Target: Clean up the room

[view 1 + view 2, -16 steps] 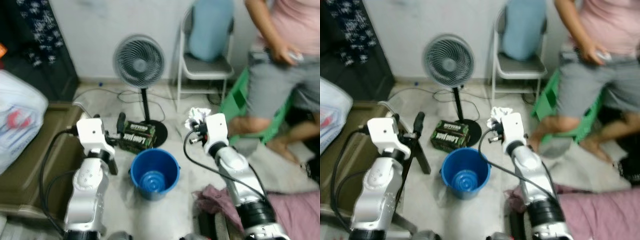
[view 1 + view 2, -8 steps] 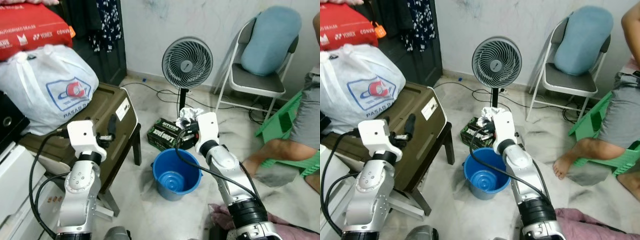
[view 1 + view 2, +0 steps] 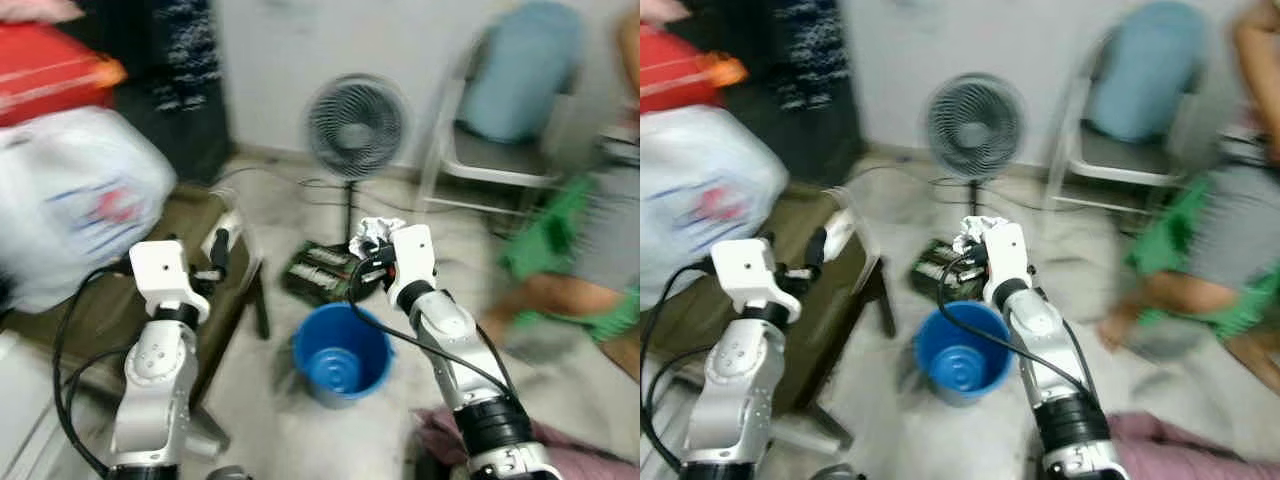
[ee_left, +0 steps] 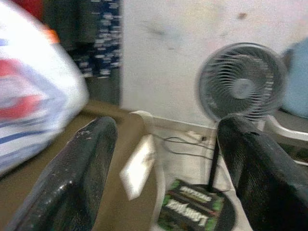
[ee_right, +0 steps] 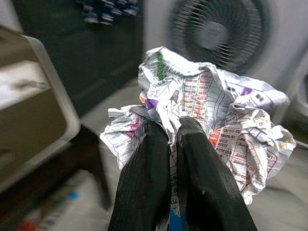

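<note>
The right pincer (image 5: 174,144) is clamped tight on a crumpled paper (image 5: 207,110), its two black fingers pressed together with the wad bulging out beyond the tips. In the head view the paper (image 3: 376,232) sits at centre frame, above and a little behind the blue bucket (image 3: 341,352), which stands on the floor at lower centre.

The main risk, as I judge it, is a miss: the wad looks to hang nearer the bucket's far rim than its middle, so letting go here could drop it onto the floor or onto the dark box (image 3: 322,273) just behind the bucket. The head views are smeared by motion, so aim is harder to trust. A loose wad could also snag on a finger and fall askew.

The right arm reaches forward and up from lower right, elbow bent, wrist turned toward the fan (image 3: 355,117). The left pincer (image 4: 163,159) is spread wide and holds nothing, raised at left centre over the olive case (image 3: 110,300).
</note>
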### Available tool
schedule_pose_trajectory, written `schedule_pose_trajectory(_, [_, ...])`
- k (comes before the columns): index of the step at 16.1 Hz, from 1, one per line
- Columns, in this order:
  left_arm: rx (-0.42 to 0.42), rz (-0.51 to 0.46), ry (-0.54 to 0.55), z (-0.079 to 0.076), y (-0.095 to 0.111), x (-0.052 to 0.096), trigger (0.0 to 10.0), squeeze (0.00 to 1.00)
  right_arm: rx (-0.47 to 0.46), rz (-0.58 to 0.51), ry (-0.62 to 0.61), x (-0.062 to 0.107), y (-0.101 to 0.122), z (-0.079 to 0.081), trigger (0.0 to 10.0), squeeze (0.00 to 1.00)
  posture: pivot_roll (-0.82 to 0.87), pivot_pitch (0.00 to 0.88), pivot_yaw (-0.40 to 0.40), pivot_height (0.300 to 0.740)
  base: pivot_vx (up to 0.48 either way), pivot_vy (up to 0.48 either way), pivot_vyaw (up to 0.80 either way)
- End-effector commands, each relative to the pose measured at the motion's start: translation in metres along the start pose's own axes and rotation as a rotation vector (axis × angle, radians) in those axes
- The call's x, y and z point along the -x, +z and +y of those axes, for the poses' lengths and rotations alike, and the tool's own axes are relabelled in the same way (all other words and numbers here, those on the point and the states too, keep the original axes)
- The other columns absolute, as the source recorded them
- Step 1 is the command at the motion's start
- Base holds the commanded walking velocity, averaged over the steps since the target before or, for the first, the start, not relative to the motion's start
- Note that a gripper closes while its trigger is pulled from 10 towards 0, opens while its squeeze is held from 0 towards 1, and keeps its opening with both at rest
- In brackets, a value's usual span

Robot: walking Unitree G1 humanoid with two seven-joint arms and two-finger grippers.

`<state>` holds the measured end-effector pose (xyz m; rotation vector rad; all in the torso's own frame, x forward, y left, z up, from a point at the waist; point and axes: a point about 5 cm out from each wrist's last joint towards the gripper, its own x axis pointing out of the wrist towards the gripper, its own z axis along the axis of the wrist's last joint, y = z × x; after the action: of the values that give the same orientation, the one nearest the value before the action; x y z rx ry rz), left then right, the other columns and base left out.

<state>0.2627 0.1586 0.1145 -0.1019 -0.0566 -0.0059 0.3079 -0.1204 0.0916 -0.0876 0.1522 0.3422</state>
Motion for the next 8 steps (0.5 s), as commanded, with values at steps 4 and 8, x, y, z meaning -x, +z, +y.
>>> schedule_pose_trajectory(4, [0.007, -0.012, -0.03, -0.0071, 0.0027, -0.0015, 10.0, 0.0, -0.003, 0.0, -0.013, 0.0002, 0.0012, -0.0052, 10.0, 0.0, -0.02, 0.0, -0.044, 0.74, 0.277, 0.0, 0.0])
schedule_pose_trajectory(8, [0.005, -0.011, -0.031, -0.007, 0.0025, -0.0021, 10.0, 0.0, 0.0, -0.001, -0.009, -0.0002, 0.0016, -0.0048, 10.0, 0.0, -0.03, 0.0, -0.043, 0.74, 0.27, 0.0, 0.0])
